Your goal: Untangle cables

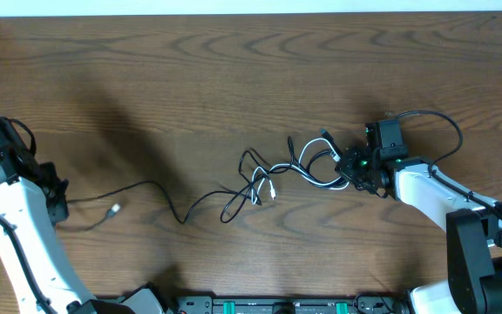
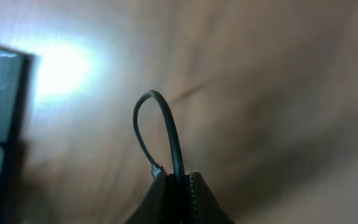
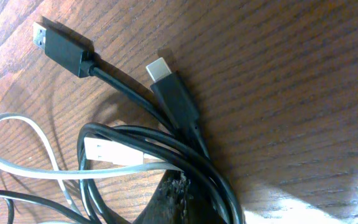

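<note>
The cables (image 1: 273,179) lie tangled at mid-table, black loops with one white cord (image 1: 321,181) among them. One black cable (image 1: 159,194) trails left out of the knot to my left gripper (image 1: 62,202). That gripper (image 2: 180,179) is shut on it, and a short loop of the cable (image 2: 160,118) arches above the jaws. My right gripper (image 1: 356,170) is at the tangle's right end. It (image 3: 194,193) is shut against a bunch of black strands (image 3: 210,171) and the white cord (image 3: 36,165). Two black plugs (image 3: 61,50) (image 3: 169,84) and a white plug (image 3: 114,152) lie just beyond it.
A small silvery plug end (image 1: 114,208) hangs in the air near my left gripper. The right arm's own thick black wire (image 1: 438,122) arcs behind its wrist. The wooden table (image 1: 234,78) stretches back to a white edge; a black rail (image 1: 277,305) runs along the front.
</note>
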`<state>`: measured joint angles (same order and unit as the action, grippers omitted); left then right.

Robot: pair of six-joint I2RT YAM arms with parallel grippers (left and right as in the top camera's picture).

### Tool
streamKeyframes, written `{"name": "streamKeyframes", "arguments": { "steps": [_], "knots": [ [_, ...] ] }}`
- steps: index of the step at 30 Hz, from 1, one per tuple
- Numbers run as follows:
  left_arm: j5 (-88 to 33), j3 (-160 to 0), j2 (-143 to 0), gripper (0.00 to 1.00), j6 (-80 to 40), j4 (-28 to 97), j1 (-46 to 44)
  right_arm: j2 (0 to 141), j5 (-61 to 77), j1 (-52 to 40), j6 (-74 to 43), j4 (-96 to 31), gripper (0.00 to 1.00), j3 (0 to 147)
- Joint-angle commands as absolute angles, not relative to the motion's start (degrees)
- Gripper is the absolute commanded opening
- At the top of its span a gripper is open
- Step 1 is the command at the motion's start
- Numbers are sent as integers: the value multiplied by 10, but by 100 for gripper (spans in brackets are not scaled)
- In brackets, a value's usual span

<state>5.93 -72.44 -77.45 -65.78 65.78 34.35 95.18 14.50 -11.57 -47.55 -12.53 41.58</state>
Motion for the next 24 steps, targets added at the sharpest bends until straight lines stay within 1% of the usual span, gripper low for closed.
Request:
{"name": "streamKeyframes", "arguments": {
  "steps": [1,2,3,4,5,7,8,10,11,13,17,19,21,24],
  "knots": [
    [-66,-723,-792,11,-488,639,331,975,85,-107,-477,-139,2,395],
    [-92,-723,-800,16,-444,633,321,975,85,-107,-477,-139,2,396],
    [-102,-723,-804,17,-426,630,315,975,85,-107,-477,-139,2,396],
    [-119,-723,-812,26,-391,626,301,975,85,-107,-477,-139,2,396],
    [-127,-723,-818,32,-369,624,291,975,85,-107,-477,-138,2,396],
    [-145,-723,-832,54,-322,617,263,975,86,-107,-477,-136,2,396],
    [-158,-723,-842,62,-295,611,244,975,88,-107,-477,-135,2,396],
    [-193,-723,-854,72,-249,596,215,975,97,-107,-474,-131,2,396],
    [-226,-726,-861,79,-230,582,188,975,115,-107,-454,-121,2,396],
    [-241,-738,-864,82,-230,581,159,975,140,-107,-434,-107,4,396],
    [-240,-761,-864,82,-226,597,93,974,204,-107,-388,-97,4,406],
    [-240,-762,-864,82,-206,609,56,970,240,-107,-359,-102,3,418],
    [-238,-762,-865,82,-175,628,17,962,273,-107,-338,-120,6,437],
    [-227,-762,-865,82,-158,651,-32,945,291,-107,-309,-172,15,478]
  ]
}}
